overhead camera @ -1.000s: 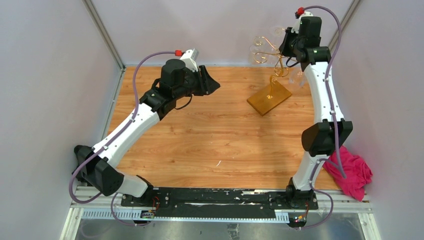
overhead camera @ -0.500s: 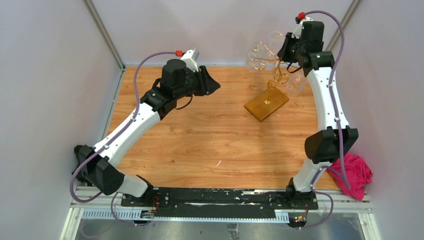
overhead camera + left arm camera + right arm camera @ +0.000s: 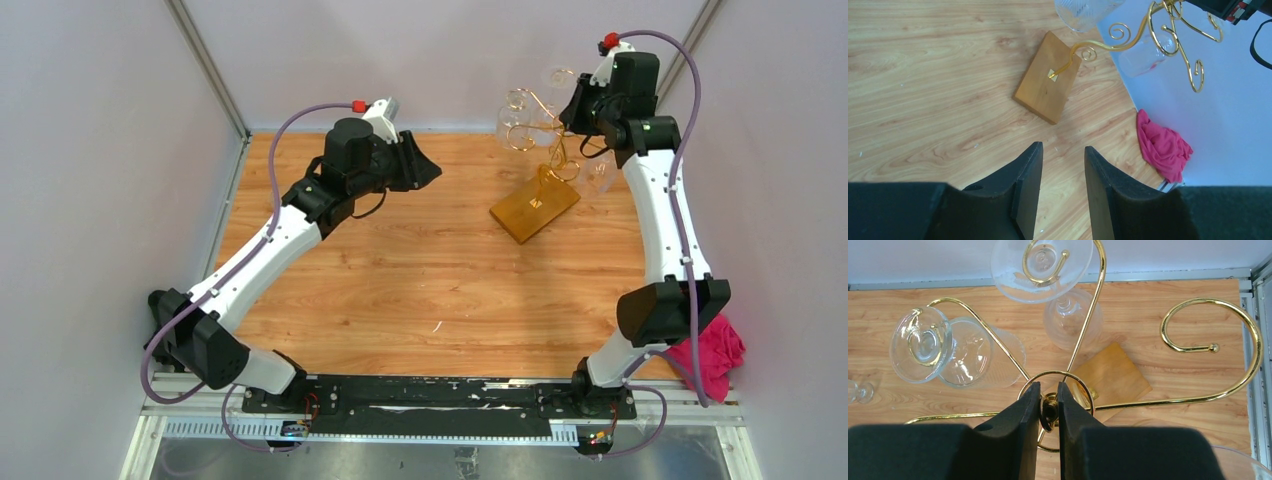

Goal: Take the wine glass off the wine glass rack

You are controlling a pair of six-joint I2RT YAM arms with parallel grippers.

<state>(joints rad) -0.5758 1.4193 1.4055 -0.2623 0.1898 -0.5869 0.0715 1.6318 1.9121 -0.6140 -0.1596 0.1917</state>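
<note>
From above, the left arm reaches out from its base with the elbow bent, and the left gripper (image 3: 428, 168) hangs over the table (image 3: 400, 270), pointing toward the wine glass rack (image 3: 537, 203). The right arm stands tall and nearly straight, its wrist bent down so the right gripper (image 3: 577, 108) sits on the rack's top. A wine glass (image 3: 513, 112) hangs just left of those jaws.

In the left wrist view, the left gripper (image 3: 1063, 148) has its jaws parted with nothing between them. The rack's amber base (image 3: 1044, 80) lies ahead and well apart, and a pink cloth (image 3: 1163, 146) lies to the right.

In the right wrist view, the right gripper (image 3: 1049, 390) is pinched nearly closed on the gold knob topping the rack's stem (image 3: 1049, 410). One wine glass (image 3: 923, 344) hangs upside down left of the jaws, and a second wine glass (image 3: 1042, 262) hangs straight ahead.
</note>
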